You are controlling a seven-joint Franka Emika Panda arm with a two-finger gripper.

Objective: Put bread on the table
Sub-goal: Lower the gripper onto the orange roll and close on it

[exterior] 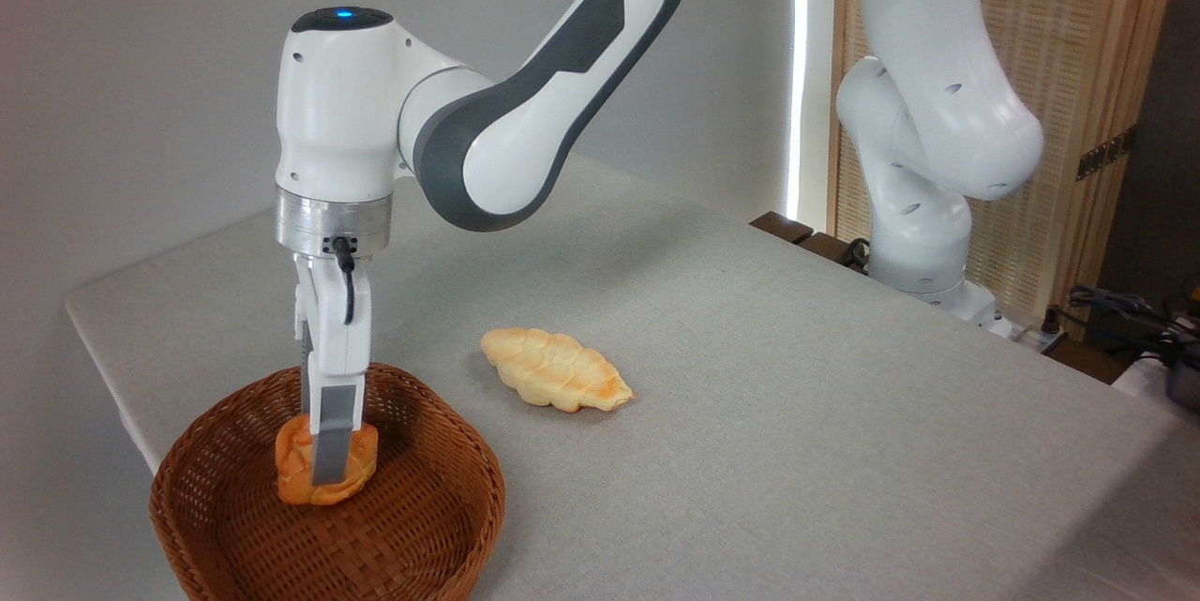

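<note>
The bread (295,465), a small lumpy orange-golden bun, stands on edge inside the brown wicker basket (441,507) at the lower left. My gripper (326,472) reaches straight down into the basket, and its grey front finger (330,437) lies across the bun's face. The jaws are open around the bread, with the rear finger hidden behind it. Whether the bun rests on the basket floor or hangs just above it I cannot tell. The table (797,413), covered in light grey cloth, stretches out to the right of the basket.
A longer pale-yellow braided loaf (555,369) lies on the table just right of the basket. My arm's base (923,245) stands at the far right edge, with cables and a wooden screen behind it. The basket sits close to the table's rounded left corner.
</note>
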